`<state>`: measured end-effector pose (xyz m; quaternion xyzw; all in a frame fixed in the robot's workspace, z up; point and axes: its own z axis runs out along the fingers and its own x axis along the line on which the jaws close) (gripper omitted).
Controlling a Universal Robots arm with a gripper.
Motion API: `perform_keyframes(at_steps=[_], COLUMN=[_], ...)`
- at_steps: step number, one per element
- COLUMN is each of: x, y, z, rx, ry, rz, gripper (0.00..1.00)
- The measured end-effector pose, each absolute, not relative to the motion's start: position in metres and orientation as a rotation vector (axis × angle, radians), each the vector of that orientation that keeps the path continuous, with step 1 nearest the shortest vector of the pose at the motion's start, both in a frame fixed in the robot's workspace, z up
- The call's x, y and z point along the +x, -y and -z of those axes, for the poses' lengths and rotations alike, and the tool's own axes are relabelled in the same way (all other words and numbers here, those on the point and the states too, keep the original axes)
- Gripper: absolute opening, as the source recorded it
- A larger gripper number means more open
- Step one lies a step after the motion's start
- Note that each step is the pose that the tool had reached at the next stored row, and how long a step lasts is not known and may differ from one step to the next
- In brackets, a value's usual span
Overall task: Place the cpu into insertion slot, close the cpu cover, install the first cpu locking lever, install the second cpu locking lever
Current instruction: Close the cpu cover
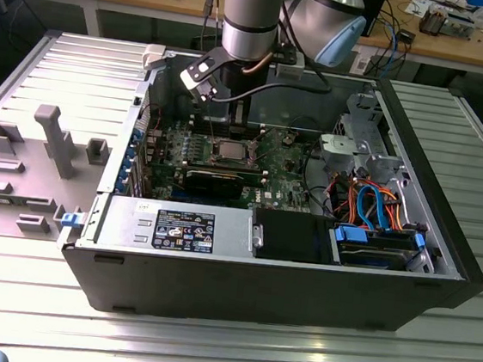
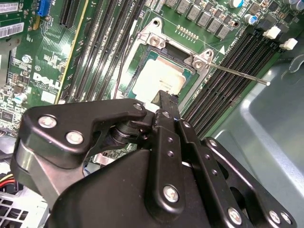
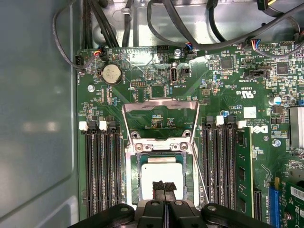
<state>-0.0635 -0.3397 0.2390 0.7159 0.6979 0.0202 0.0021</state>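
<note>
The cpu [image 3: 161, 170] lies flat in the insertion slot [image 3: 135, 190], its dull silver top facing up; it shows too in the second wrist view [image 2: 164, 78] and the exterior view [image 1: 228, 152]. Behind the socket the cpu cover [image 3: 160, 102] stands raised on its hinge, its window open over the green board. A thin locking lever [image 2: 240, 75] sticks out sideways from the socket, unlatched. My gripper [image 3: 164, 186] hangs just above the near edge of the cpu, fingers pressed together with nothing between them. From outside, the gripper [image 1: 239, 127] is directly over the socket.
Long black memory slots [image 3: 102, 166] flank the socket on both sides. A black expansion card [image 1: 215, 181] lies in front of the socket. The case's grey wall [image 3: 38, 118] is close by. Cables [image 3: 190, 28] run along the board's far edge, and drive cages [image 1: 366, 151] stand at the exterior view's right.
</note>
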Motion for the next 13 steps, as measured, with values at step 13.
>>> perform_keyframes(at_steps=[13], x=[-0.0635], y=[0.3397], z=[-0.2420], rx=[2.246], ry=[-2.190], rz=[-0.063], gripper=[0.11])
